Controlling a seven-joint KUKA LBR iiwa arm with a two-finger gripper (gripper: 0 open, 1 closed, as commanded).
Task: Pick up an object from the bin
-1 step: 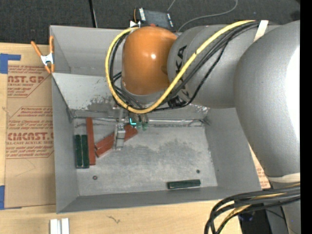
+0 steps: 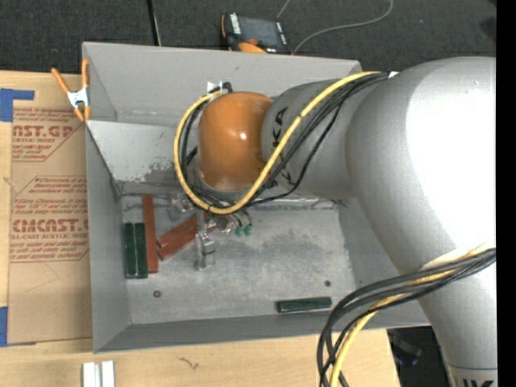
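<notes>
My gripper hangs low over the left part of the bin floor, under the orange wrist cover. A flat red-brown piece lies tilted just to its left, its right end reaching up to the gripper. Whether the two touch I cannot tell. Further left, a long red-brown stick lies lengthwise beside a dark green block. A small green bit sits just right of the gripper.
A dark green bar lies near the bin's front wall, to the right. The big arm with its yellow and black cables covers the bin's right side and back.
</notes>
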